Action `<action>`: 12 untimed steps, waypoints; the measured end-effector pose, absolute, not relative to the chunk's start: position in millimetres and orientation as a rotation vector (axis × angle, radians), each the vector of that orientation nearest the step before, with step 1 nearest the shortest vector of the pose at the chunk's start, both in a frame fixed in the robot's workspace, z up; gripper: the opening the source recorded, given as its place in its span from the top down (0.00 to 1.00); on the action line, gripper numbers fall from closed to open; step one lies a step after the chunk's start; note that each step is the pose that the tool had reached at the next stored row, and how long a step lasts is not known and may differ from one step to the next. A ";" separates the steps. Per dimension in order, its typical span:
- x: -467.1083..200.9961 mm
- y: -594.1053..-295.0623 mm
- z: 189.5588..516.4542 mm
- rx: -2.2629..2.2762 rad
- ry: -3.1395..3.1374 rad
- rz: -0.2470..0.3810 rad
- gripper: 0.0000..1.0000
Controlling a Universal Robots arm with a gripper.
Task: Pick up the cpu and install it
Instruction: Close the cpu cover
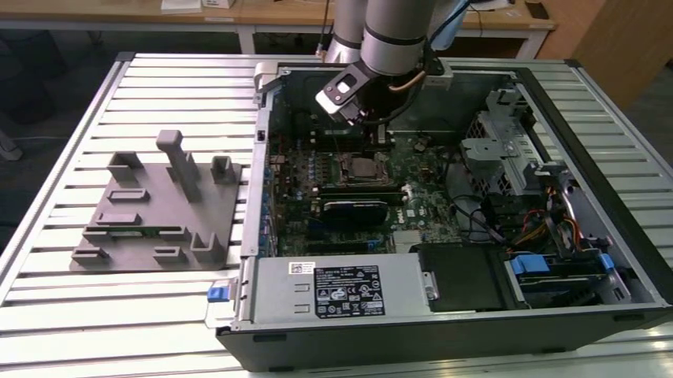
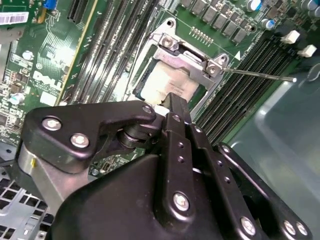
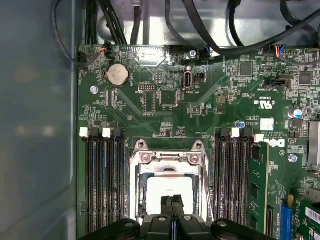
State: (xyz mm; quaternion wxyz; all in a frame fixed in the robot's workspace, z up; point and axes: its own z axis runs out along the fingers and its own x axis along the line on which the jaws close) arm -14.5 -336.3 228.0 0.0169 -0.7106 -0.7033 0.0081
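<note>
My gripper point(image 3: 172, 204) was down inside the open computer case point(image 1: 442, 339), which lay on the slatted table point(image 1: 105, 315), with the grey fixture block point(image 1: 158, 213) beside it on the exterior view's left. My two fingers were pressed together, with nothing visible between them. In both wrist views their tips pointed at the near edge of the cpu point(image 3: 167, 187).

The cpu lay flat, silvery-white top up, inside the metal socket frame point(image 3: 170, 159) on the green motherboard point(image 3: 165, 115). I could not tell whether my fingertips touched the chip or hung just above it. In the second wrist view a thin metal lever point(image 2: 260, 75) stuck out sideways from the frame. Black memory slots point(image 3: 105, 185) ran along both sides of the socket, and a round coin cell battery point(image 3: 116, 75) sat farther up the board.
</note>
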 end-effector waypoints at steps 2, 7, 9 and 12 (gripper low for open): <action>-14.5 -336.3 228.0 -2.209 -2.186 0.025 0.89; -14.5 -336.3 227.9 -2.138 -2.256 0.027 0.89; -14.5 -336.3 227.9 -2.098 -2.294 0.028 0.89; -14.5 -336.3 227.7 -2.035 -2.350 0.029 0.89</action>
